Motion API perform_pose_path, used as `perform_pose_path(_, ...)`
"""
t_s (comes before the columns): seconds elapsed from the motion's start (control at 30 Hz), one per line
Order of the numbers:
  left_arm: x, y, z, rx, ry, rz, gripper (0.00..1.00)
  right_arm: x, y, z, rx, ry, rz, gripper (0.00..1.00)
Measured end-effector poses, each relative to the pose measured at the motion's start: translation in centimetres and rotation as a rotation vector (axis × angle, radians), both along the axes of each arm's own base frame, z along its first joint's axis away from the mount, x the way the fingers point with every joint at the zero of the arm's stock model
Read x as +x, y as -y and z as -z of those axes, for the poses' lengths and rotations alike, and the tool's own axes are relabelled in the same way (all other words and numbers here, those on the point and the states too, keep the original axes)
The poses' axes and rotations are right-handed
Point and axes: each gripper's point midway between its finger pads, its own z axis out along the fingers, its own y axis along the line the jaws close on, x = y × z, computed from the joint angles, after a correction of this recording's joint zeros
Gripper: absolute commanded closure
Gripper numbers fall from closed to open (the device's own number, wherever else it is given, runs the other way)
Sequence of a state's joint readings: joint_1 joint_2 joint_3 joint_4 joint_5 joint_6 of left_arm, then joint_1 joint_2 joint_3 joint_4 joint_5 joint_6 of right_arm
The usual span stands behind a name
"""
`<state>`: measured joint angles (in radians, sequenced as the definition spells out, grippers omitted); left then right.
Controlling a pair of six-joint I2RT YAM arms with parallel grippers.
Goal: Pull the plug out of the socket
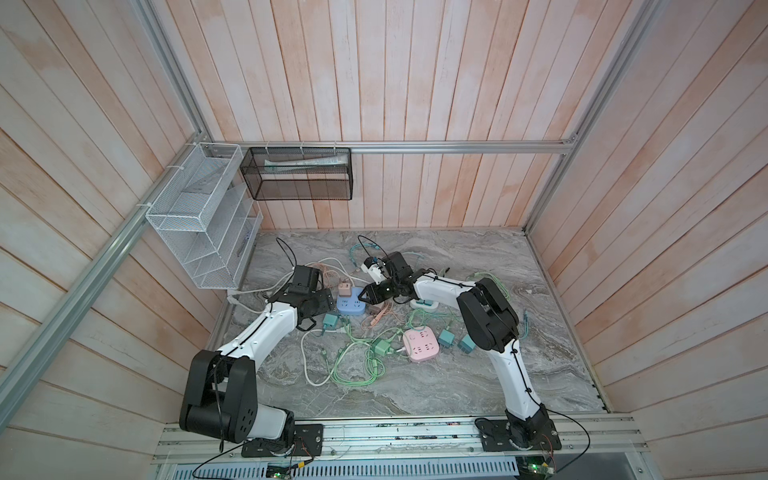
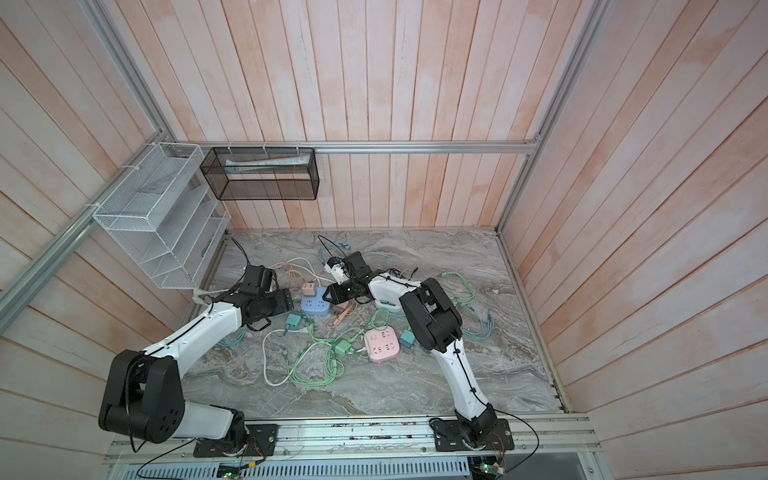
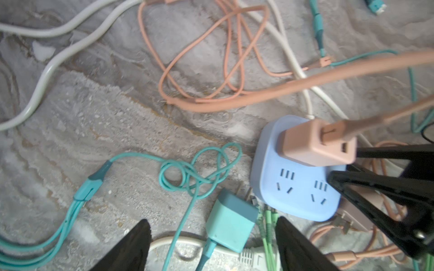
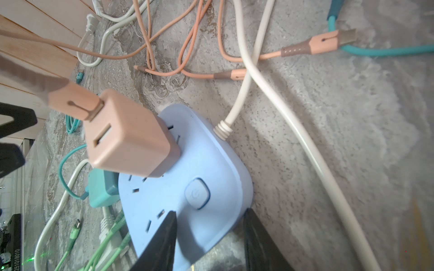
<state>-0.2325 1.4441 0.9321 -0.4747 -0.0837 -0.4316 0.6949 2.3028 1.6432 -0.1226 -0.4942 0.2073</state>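
A blue socket point(image 1: 351, 306) point(image 2: 316, 306) point(image 3: 298, 187) point(image 4: 187, 183) lies on the marble table, and a pink plug point(image 1: 344, 287) point(image 2: 308, 288) point(image 3: 317, 145) point(image 4: 126, 133) with a pink cable stands in its far outlet. My right gripper point(image 1: 365, 295) point(image 2: 330, 296) point(image 4: 210, 211) is part open around the socket's corner near the power button. My left gripper point(image 1: 323, 311) point(image 2: 284, 311) point(image 3: 212, 220) hangs open just left of the socket. A loose teal plug point(image 1: 331, 321) point(image 3: 231, 220) lies on the table between the left fingers, touching neither.
Pink, teal, green and white cables tangle around the socket. A pink socket point(image 1: 420, 345) and several teal and green plugs lie nearer the front. A white wire rack point(image 1: 199, 216) and a black mesh basket point(image 1: 297, 174) hang on the walls.
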Motion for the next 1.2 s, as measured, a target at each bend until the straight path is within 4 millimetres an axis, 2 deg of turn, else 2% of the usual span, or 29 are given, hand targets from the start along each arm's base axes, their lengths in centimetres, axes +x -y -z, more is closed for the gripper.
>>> perform_pose_path(0.17,1.6,3.2,-0.3,0.013,0.025,0.108,0.14,0.0,0.0,0.0,0.0,-0.001,0.001,0.57)
perform_pose_path(0.37,2.7,5.0,1.1,0.016,0.013,0.166,0.14,0.0,0.0,0.0,0.0,-0.001,0.002,0.57)
perform_pose_path(0.53,3.5,5.7,2.4,0.025,-0.001,0.184,0.15,0.0,0.0,0.0,0.0,-0.001,0.001,0.57)
perform_pose_path(0.83,6.0,6.2,3.0,0.044,0.034,0.191,0.22,0.0,0.0,0.0,0.0,-0.002,0.002,0.57)
perform_pose_path(1.2,6.7,6.6,3.7,0.067,0.042,0.194,0.26,0.0,0.0,0.0,0.0,-0.001,0.002,0.57)
